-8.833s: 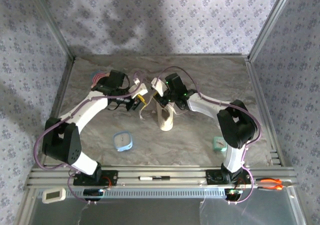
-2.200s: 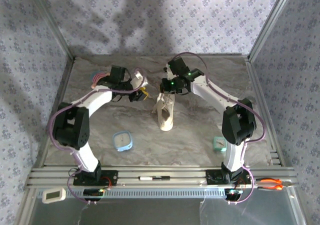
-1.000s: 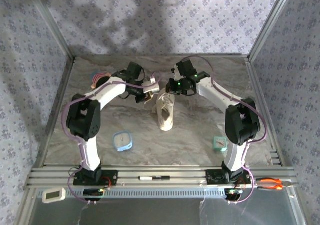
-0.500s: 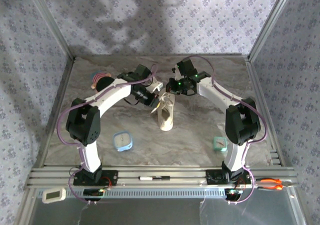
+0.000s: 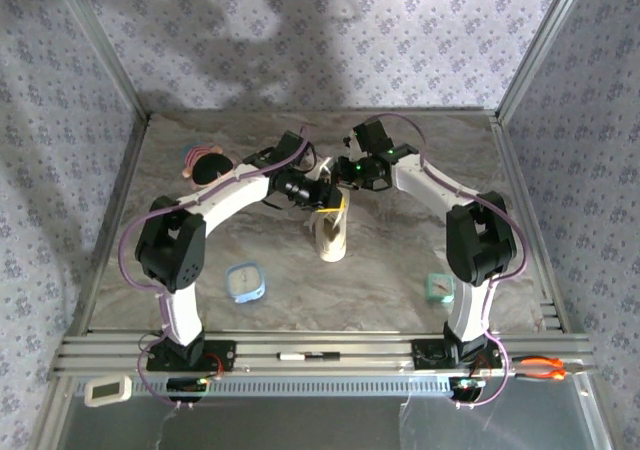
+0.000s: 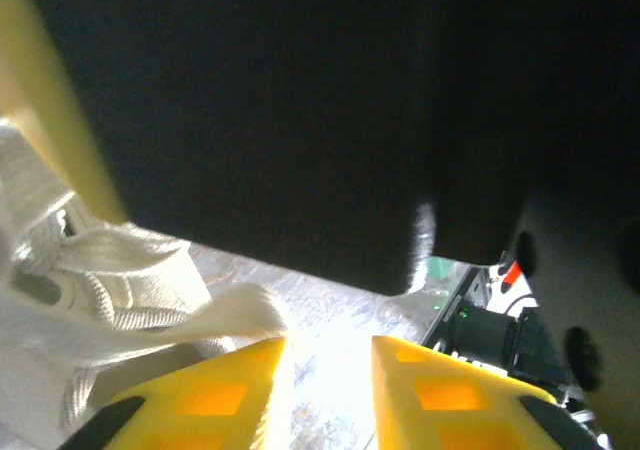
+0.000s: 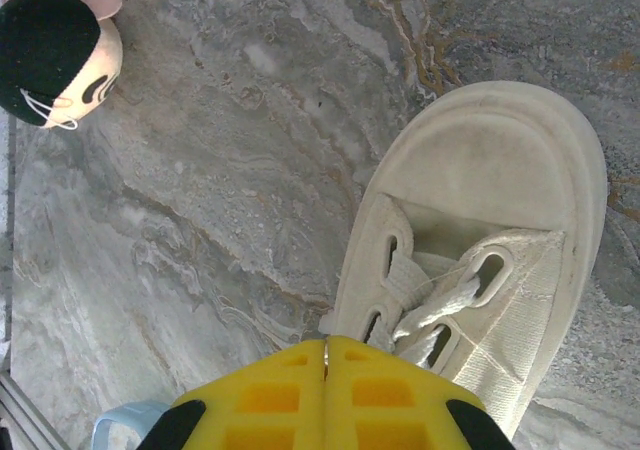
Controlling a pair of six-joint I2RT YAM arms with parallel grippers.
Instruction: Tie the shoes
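The shoes, here one cream-beige low-top canvas shoe [image 5: 332, 232] with a light sole, we see near the middle of the grey marbled table [image 5: 420, 260]. At its far end the left gripper [image 6: 330, 390] holds its yellow fingers a little apart, with nothing between them, just beside a flat pale lace [image 6: 235, 315]. The right gripper [image 7: 325, 370] is pressed closed; if it pinches a lace, we cannot tell.

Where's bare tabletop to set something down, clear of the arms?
Free: the near strip between the light-blue square object and the small green object; the far right corner. Crowded: left gripper and right gripper over the shoe.
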